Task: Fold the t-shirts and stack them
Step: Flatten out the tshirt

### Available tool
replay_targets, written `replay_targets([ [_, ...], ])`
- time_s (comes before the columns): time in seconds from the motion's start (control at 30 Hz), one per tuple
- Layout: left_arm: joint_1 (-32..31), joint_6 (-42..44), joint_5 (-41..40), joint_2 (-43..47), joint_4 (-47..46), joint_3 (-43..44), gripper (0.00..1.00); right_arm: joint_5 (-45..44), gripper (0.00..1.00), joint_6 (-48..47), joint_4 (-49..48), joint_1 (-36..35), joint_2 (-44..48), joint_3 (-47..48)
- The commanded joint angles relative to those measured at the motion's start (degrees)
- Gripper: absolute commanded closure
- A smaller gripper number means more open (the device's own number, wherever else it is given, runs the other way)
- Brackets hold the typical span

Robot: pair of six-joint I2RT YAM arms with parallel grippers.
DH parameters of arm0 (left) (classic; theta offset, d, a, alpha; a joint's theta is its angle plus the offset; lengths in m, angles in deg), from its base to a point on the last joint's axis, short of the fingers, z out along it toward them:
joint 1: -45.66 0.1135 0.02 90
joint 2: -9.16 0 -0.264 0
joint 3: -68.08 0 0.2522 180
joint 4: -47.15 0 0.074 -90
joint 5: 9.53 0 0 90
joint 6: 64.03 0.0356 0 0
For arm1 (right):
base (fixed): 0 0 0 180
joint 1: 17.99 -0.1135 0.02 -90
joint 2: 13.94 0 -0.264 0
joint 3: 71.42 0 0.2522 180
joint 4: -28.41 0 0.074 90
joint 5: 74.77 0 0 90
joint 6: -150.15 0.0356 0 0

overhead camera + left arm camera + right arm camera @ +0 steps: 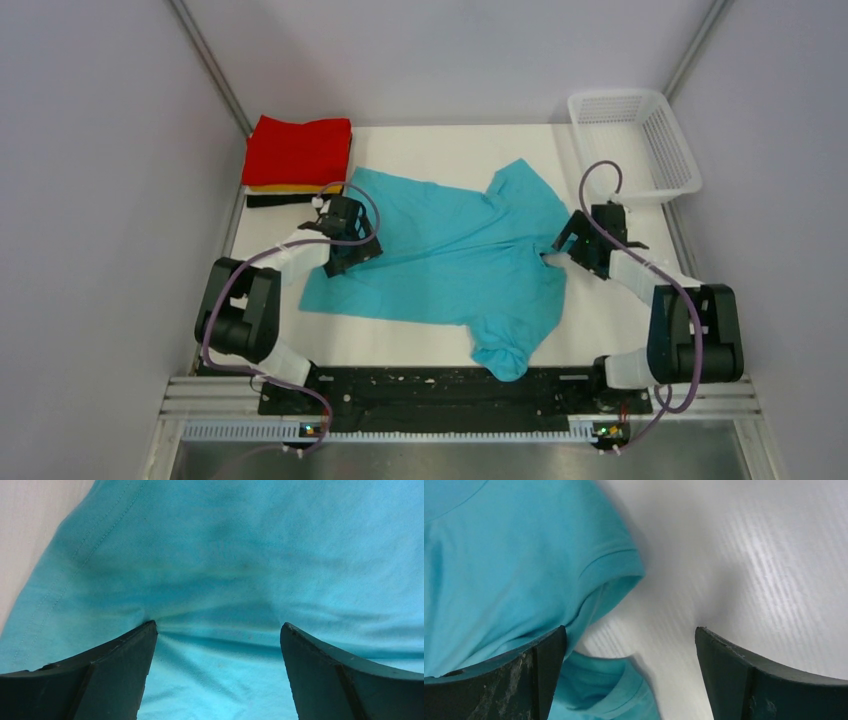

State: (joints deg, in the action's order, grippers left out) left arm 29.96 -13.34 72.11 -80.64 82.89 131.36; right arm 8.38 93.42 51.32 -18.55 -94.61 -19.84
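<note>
While the white table [440, 150] bears the turquoise t-shirt [450, 260] rumpled across its middle and the folded stack [298, 155] far left, I see my left gripper [217, 630] spread over cloth, my right gripper [631, 632] spread beside its collar.

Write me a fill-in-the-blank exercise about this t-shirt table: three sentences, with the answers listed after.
1. The top shirt of the folded stack is ____.
2. The white mesh basket sits at the far ____ corner of the table.
3. The jaws of the left gripper and the right gripper both stand ____.
Missing words: red; right; open.
</note>
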Motion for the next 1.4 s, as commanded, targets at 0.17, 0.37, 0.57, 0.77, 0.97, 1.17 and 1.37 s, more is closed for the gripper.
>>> replay_targets([
  [0.17, 0.94, -0.01, 0.54, -1.28, 2.2, -1.29, 0.01, 17.63, 0.01, -0.91, -11.78, 0.32, 0.74, -0.64],
  [0.37, 0.94, 0.22, 0.64, -1.67, 2.13, -1.18, 0.01, 17.35, 0.01, -0.16, -15.64, 0.29, -5.11, 1.89],
  [0.57, 0.94, 0.13, 1.02, -2.56, 1.88, -0.98, 0.01, 18.8, 0.01, 0.32, -15.95, 0.29, -8.23, 4.47],
  [0.77, 0.94, 0.22, 0.51, -2.09, 2.2, -0.97, 0.01, 18.22, 0.01, -0.89, -10.8, 0.3, -3.16, 4.62],
  [0.97, 0.89, 0.05, 0.72, -2.48, 2.3, -0.48, 0.01, 18.24, 0.01, -2.44, -9.24, 0.29, -3.2, 6.04],
  [1.17, 0.94, 0.17, 0.43, -2.59, 2.69, -0.15, 0.01, 17.65, 0.02, -1.65, -10.22, 0.3, -10.11, 8.24],
  [1.37, 0.94, 0.38, -0.82, -2.03, 3.67, 0.16, 0.01, 8.75, 0.01, -1.4, -0.75, 0.3, -16.13, 12.65],
])
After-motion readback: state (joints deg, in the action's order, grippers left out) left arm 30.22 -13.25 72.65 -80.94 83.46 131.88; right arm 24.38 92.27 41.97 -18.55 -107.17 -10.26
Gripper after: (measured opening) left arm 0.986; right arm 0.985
